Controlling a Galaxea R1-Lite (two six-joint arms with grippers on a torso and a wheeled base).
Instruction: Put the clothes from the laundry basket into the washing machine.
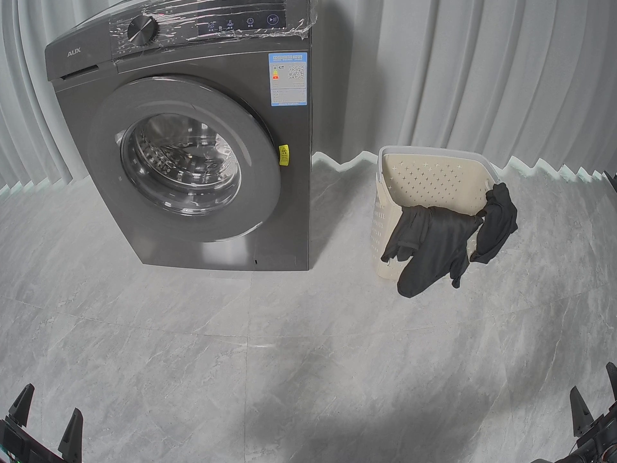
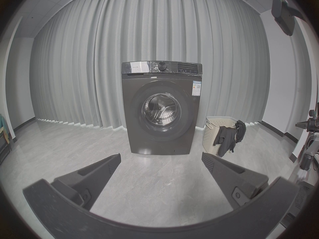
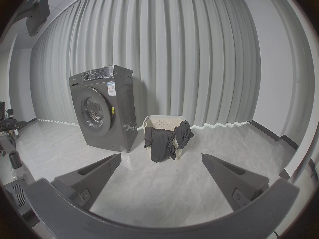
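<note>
A dark grey washing machine [image 1: 193, 149] stands at the back left with its round door shut; it also appears in the left wrist view [image 2: 161, 107] and the right wrist view [image 3: 103, 107]. To its right sits a cream laundry basket [image 1: 427, 178] with dark clothes [image 1: 437, 242] draped over its front rim, also seen as clothes [image 2: 229, 136] and clothes [image 3: 164, 140]. My left gripper [image 1: 46, 419] is at the near left, open and empty, far from both. My right gripper [image 1: 598, 400] is at the near right, open and empty.
Pale curtains [image 1: 463, 59] line the wall behind the machine and basket. Bare grey tiled floor [image 1: 289, 368] stretches between the grippers and the machine.
</note>
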